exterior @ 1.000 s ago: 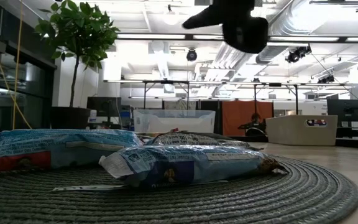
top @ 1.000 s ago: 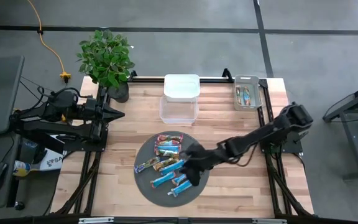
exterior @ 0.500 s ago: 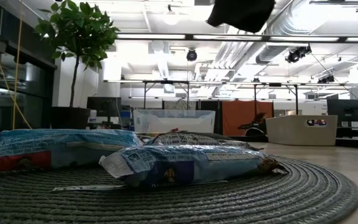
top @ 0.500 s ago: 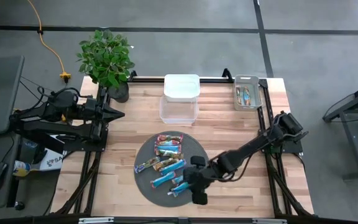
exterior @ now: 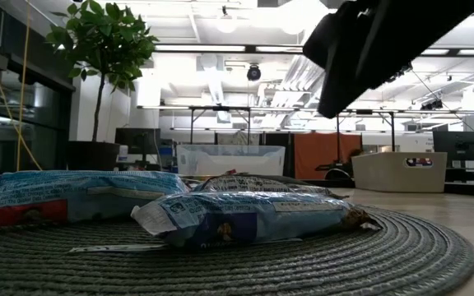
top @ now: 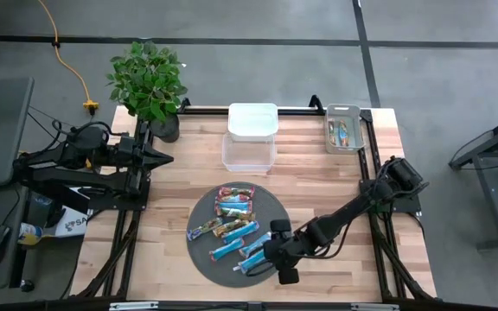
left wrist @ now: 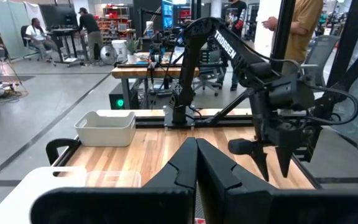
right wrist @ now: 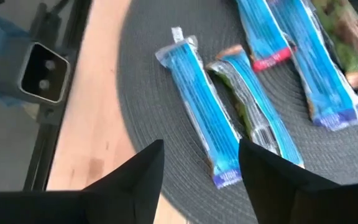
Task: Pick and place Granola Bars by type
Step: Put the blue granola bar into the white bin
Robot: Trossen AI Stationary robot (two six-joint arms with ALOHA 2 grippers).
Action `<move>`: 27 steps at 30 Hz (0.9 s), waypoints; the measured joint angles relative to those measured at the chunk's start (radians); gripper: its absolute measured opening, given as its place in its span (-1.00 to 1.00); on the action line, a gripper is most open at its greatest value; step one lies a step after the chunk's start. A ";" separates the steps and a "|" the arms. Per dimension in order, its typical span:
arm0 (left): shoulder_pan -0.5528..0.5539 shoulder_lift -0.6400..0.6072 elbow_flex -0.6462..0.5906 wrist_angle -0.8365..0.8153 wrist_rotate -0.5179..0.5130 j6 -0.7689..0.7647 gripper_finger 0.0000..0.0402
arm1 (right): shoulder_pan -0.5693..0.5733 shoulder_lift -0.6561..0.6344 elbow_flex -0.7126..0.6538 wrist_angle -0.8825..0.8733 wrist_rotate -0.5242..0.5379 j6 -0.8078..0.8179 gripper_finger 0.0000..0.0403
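Risk: my right fingers (right wrist: 197,163) hang spread wide, holding nothing, over the blue granola bar (right wrist: 201,107) near the edge of the round woven mat (top: 201,250), and a second blue bar (right wrist: 253,112) lies just beside it, so a skewed descent could pinch both or skid the slick wrapper off the mat. Left fingers (left wrist: 196,163) rest pressed together, idle, far from the mat. Mat sits on a pale wood worktop (top: 335,173) with a white bin (top: 251,121) beyond it; open workshop with desks behind.

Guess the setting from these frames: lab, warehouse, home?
Most likely a robotics lab or workshop in an open industrial hall. Exposed ceiling ducts run overhead, other workbenches with equipment stand behind, and one person sits and others stand beyond the wooden table.
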 joint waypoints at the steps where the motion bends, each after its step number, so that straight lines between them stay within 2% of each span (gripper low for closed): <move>1: 0.000 0.000 0.000 0.000 0.000 0.000 -1.00 | 0.000 0.000 -0.008 0.026 -0.005 -0.014 -0.02; 9: 0.000 0.000 0.000 0.000 0.000 0.000 -1.00 | -0.005 0.000 -0.021 0.070 -0.005 -0.099 0.01; 15: 0.000 0.000 0.000 0.000 0.000 0.000 -1.00 | -0.015 0.009 -0.016 0.081 -0.005 -0.101 0.01; 21: 0.000 0.000 0.000 0.000 0.000 0.000 -1.00 | -0.017 0.077 0.018 0.084 -0.035 -0.098 0.01; 27: 0.000 0.000 0.000 0.000 0.000 0.000 -1.00 | -0.018 0.095 0.023 0.092 -0.007 -0.075 0.01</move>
